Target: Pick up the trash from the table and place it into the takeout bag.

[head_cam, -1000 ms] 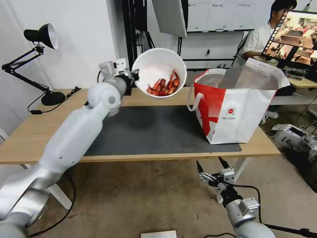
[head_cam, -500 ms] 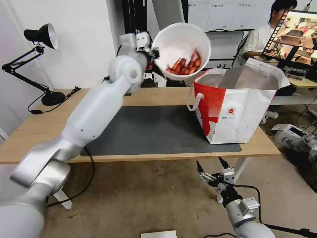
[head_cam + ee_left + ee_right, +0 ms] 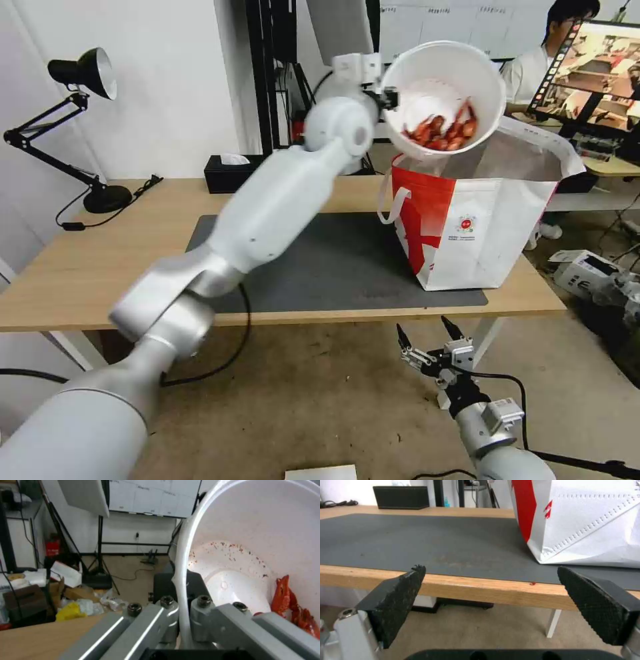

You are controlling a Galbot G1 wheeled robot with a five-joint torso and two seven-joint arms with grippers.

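— How far along were we?
— Our mat (image 3: 313, 267) on the table (image 3: 80, 267) lay bare; only the bowl (image 3: 443, 100) remained, clamped by its rim in our left gripper (image 3: 387, 100) above the takeout bag (image 3: 480, 220), tipped mouth toward us.
— And the right gripper (image 3: 427, 337)?
— Spread wide, empty, below the table's near edge.

Right gripper (image 3: 490, 595) open, pads wide apart, below table (image 3: 480, 591) edge. Dark grey mat (image 3: 420, 540) ahead; takeout bag (image 3: 586, 525) at 1 o'clock, black tissue box (image 3: 401, 497) at 11.
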